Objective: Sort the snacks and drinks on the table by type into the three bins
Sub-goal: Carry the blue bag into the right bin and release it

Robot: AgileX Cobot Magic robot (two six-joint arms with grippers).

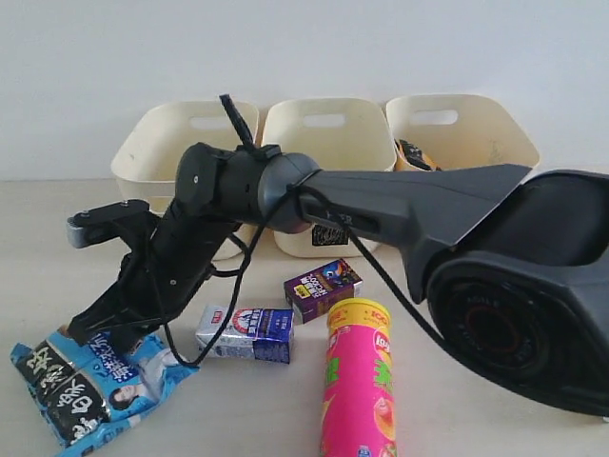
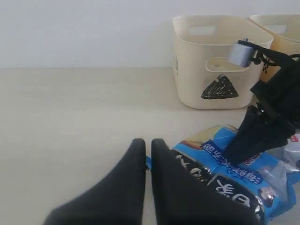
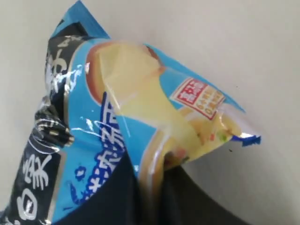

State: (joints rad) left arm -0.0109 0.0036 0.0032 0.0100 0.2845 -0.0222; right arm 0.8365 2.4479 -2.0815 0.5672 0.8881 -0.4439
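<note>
The right arm (image 1: 400,205) is cased in dark grey; black cables (image 1: 238,122) are routed externally; a label (image 1: 328,230), possibly a QR code, is affixed to the middle bin behind it.

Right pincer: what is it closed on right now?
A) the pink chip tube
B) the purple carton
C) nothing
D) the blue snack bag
D. In the right wrist view, the right pincer is pinched on an edge of the blue snack bag. In the exterior view, the pink chip tube and purple carton sit untouched on the table.
</note>
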